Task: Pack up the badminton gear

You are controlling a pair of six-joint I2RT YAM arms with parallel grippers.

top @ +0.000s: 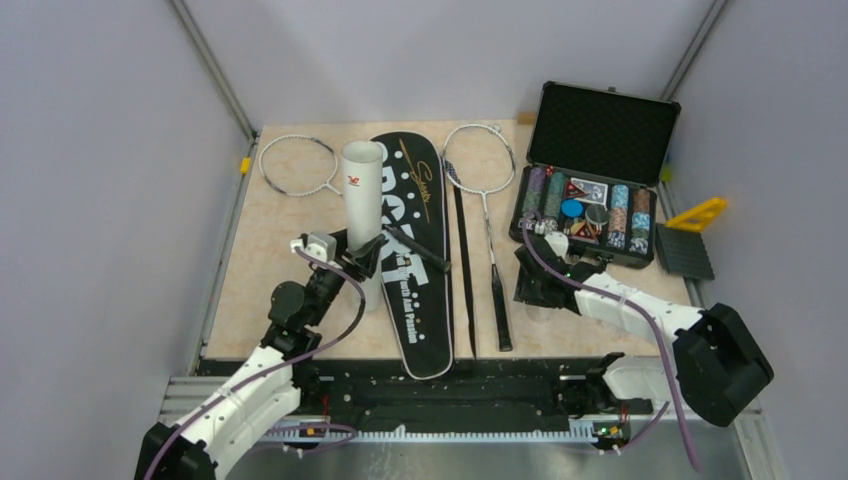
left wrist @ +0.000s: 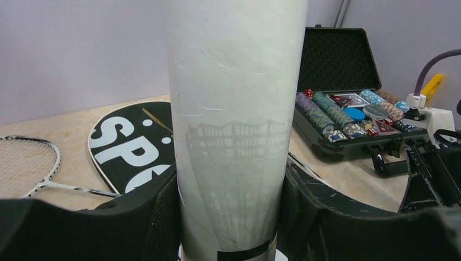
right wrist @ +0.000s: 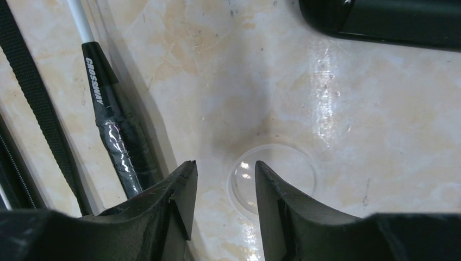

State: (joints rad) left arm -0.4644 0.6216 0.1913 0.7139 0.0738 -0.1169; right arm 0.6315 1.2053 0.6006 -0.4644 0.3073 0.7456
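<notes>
A white tube (top: 362, 195) stands upright on the table, and my left gripper (top: 368, 255) is shut on its lower part. In the left wrist view the tube (left wrist: 234, 109) fills the space between the fingers (left wrist: 147, 217), and faint stacked shuttlecock shapes show through its wall. The black "SPORT" bag (top: 415, 270) lies flat beside it. One racket (top: 298, 165) lies at the back left, the other (top: 487, 200) right of the bag. My right gripper (top: 532, 285) is open, low over the table, straddling the left rim of a clear round lid (right wrist: 282, 174) beside the racket handle (right wrist: 117, 147).
An open black case of poker chips (top: 595, 180) stands at the back right, just beyond my right gripper. A yellow triangle (top: 700, 213) and a black ridged block (top: 684, 252) lie at the right edge. A thin black strap (top: 462, 270) lies between bag and racket.
</notes>
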